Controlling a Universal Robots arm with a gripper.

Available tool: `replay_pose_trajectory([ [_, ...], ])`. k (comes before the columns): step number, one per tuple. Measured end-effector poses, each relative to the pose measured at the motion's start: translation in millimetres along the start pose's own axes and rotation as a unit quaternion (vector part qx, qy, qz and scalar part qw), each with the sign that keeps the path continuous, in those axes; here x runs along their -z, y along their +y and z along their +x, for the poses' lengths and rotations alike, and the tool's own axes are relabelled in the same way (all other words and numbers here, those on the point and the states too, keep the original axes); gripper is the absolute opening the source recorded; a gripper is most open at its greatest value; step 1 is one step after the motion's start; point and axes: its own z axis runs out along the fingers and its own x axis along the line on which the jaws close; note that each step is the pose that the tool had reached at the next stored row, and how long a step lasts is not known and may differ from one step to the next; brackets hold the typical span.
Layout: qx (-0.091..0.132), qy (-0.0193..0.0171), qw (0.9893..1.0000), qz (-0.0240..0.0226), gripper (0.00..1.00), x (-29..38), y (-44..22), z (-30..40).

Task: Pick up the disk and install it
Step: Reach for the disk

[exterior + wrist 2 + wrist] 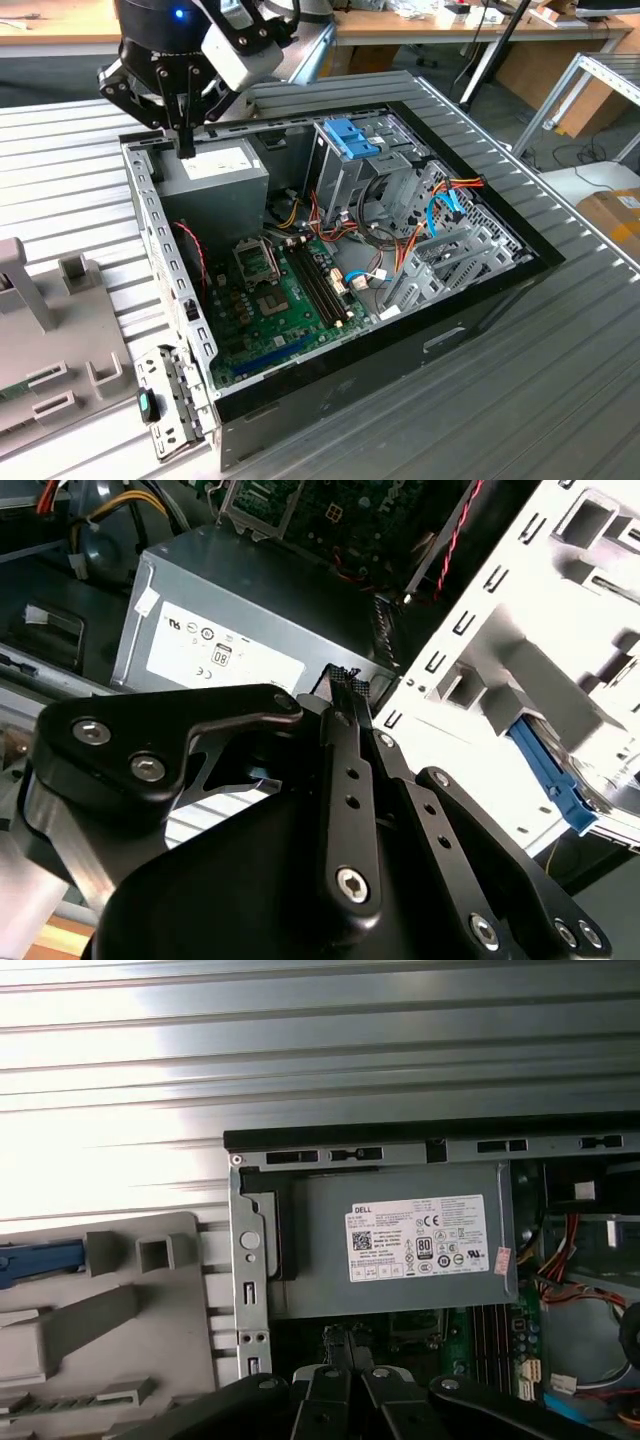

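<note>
My gripper [185, 148] hangs over the far corner of the open computer case [480, 300], at the exterior view's left. It is just above the grey power supply [215, 175]. In both wrist views its black fingers meet at their tips, shut with nothing between them [345, 683] [345, 1345]. The disk shows as a bright blue rail [553, 778] lying in the pale grey fixture [520, 630] beside the case, apart from the gripper. In the first wrist view the same blue rail [40, 1258] rests on that fixture [120, 1330]. The disk's dark body is hidden.
Inside the case are the green motherboard [280, 300], a tall silver drive cage with a blue clip [350, 137], and orange, red and blue cables [440, 210]. The case stands on a ribbed metal table [560, 390]. Desks and frames lie beyond.
</note>
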Motion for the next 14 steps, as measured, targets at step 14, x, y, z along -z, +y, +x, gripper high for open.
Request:
replay_pose_trajectory([
  [14, 0.000, 0.0000, 1.0000, 0.0000, 0.11, 1.1, -3.0, 39.4],
])
